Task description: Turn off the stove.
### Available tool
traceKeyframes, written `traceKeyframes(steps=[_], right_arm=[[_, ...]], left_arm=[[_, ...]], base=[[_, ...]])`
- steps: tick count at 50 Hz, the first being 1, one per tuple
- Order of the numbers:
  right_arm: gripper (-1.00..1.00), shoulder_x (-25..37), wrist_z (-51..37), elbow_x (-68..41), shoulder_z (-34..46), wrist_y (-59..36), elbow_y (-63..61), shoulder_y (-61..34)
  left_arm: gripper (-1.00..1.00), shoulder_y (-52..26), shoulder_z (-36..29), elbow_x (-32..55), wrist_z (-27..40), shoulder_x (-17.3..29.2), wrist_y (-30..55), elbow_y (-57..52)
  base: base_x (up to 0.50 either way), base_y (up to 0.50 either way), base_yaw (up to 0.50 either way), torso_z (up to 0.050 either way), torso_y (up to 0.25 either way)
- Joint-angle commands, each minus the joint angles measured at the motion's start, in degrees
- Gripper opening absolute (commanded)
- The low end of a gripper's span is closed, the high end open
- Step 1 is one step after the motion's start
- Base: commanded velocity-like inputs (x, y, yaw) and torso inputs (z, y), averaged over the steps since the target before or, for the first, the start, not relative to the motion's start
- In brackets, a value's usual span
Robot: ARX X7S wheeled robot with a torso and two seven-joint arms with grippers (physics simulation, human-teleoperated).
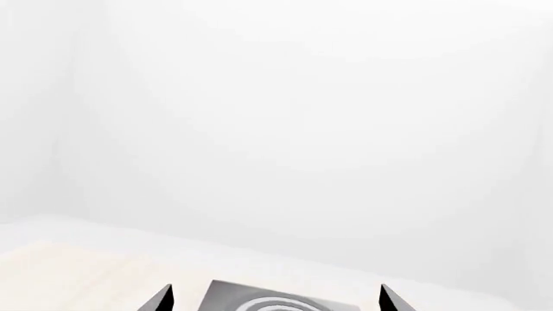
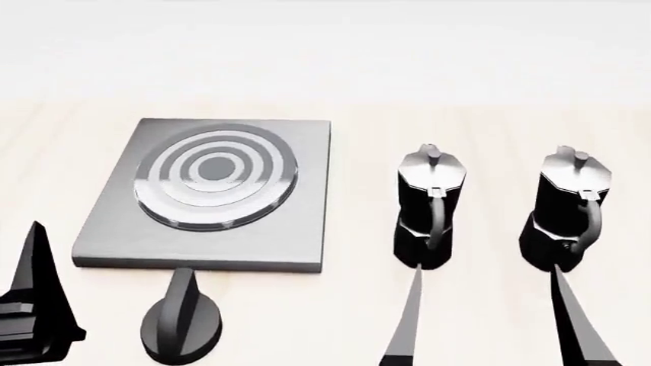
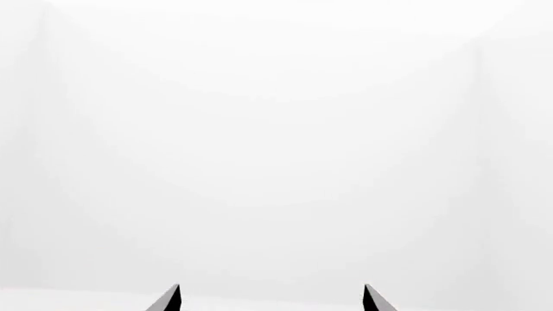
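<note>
The stove [image 2: 112,229] is a flat grey metal slab with a ringed round burner [image 2: 216,174], at the left of the light wooden table in the head view. Its round black ridged knob [image 2: 181,324] sits apart on the table, just in front of the slab's near edge. My left gripper [image 1: 274,295] is open and empty. One of its fingers [image 2: 39,293] shows left of the knob, and the stove's corner [image 1: 229,293] shows between its jaws. My right gripper [image 2: 493,324] is open and empty, its tips just in front of the two moka pots. It also shows in the right wrist view [image 3: 271,293].
Two black moka pots [image 2: 428,206] [image 2: 569,210] stand upright side by side, to the right of the stove. The table [image 2: 489,126] runs back to a plain white wall.
</note>
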State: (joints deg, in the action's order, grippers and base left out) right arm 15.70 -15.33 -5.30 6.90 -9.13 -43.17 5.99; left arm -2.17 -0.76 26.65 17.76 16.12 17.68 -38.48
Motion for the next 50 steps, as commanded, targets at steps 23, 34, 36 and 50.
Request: traceKeyframes(steps=[23,34,36,50], right_arm=[[1.00,-0.2,-0.1,2.2,-0.2,-0.3,1.1,-0.3],[1.00,0.2,-0.4,2.1,-0.1,-0.1,0.8,0.0],[1.00,0.2,-0.4,2.0,0.0,0.0,0.8,0.1],[1.00,0.7,-0.9,1.8,0.2,0.3,1.0,0.1]], left_arm=[[1.00,0.2,0.6,-0.3,-0.8,-0.5,-0.3,0.2],[1.00,0.3,0.2,-0.6,-0.8,-0.3,-0.9,0.5],[1.00,0.3,0.1,-0.7,-0.7,-0.3,-1.1,0.6],[1.00,0.4,-0.1,-0.4,-0.5,0.0,-1.3,0.6]], base=[[0.15,0.00,0.00,0.000,0.000],[0.00,0.00,0.00,0.000,-0.095],[0.00,0.00,0.00,0.000,-0.203],[0.00,0.00,0.00,0.000,-0.220]])
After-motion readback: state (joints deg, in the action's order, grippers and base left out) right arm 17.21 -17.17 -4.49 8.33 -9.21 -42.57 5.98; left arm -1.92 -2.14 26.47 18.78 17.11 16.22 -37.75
